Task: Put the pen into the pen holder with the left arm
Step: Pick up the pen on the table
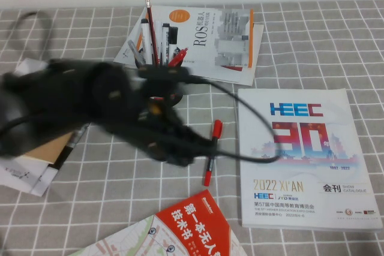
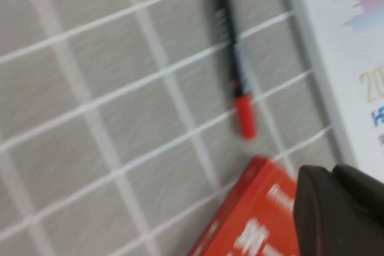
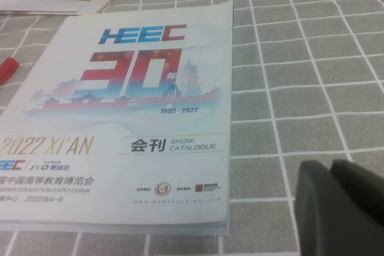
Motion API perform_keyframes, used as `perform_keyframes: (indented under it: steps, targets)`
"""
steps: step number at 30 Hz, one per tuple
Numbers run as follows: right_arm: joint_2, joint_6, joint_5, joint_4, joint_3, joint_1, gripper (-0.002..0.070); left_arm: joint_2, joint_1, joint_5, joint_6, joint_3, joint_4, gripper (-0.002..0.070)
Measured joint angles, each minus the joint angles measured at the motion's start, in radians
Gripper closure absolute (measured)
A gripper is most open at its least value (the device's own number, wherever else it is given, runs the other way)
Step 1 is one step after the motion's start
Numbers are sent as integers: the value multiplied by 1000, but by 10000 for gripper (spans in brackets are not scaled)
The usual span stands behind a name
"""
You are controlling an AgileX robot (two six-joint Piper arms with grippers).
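Pen (image 1: 211, 152) position is what the next move turns on: in the high view the red marker lies flat on the checked cloth (image 1: 312, 46), its long axis running from a red cap at the far end to a red tail nearer the camera, tilted slightly, just left of the white catalogue (image 1: 303, 154). The left arm sweeps in from the left as a dark blur, and the left gripper (image 1: 180, 155) sits just left of the pen's middle, too smeared to tell whether its jaws are wide or narrow. Behind the arm, the pen holder (image 1: 157, 58) stands farther back, already stuffed with other pens, its cup largely hidden by the arm. From the left wrist view the pen (image 2: 233, 64) lies bare on the cloth, apart from the left gripper (image 2: 339, 211), of which only a dark corner shows, beside a red booklet (image 2: 249, 226); nothing is held. From the right wrist view the right gripper (image 3: 342, 208) hovers over the cloth near the catalogue's (image 3: 132, 106) near-right corner, well away from the pen, so the left arm is plainly nearer.
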Motion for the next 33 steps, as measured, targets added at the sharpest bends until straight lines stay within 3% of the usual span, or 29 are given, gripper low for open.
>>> perform_keyframes:
  steps: [6,13,16,19,21,25,33]
  targets:
    - [0,0,0,0,0,0,689,192,-61,108,-63,-211,87,677]
    - [0,0,0,0,0,0,689,350,-72,249,-87,-408,161,666]
    - [0,0,0,0,0,0,689,408,-72,292,-63,-472,167,605]
    - [0,0,0,0,0,0,689,468,-72,317,-62,-542,187,474]
    - [0,0,0,0,0,0,689,500,-72,342,-89,-578,214,433]
    - [0,0,0,0,0,0,689,579,-72,406,-142,-658,278,403]
    - [0,0,0,0,0,0,689,649,-66,443,-146,-723,281,398]
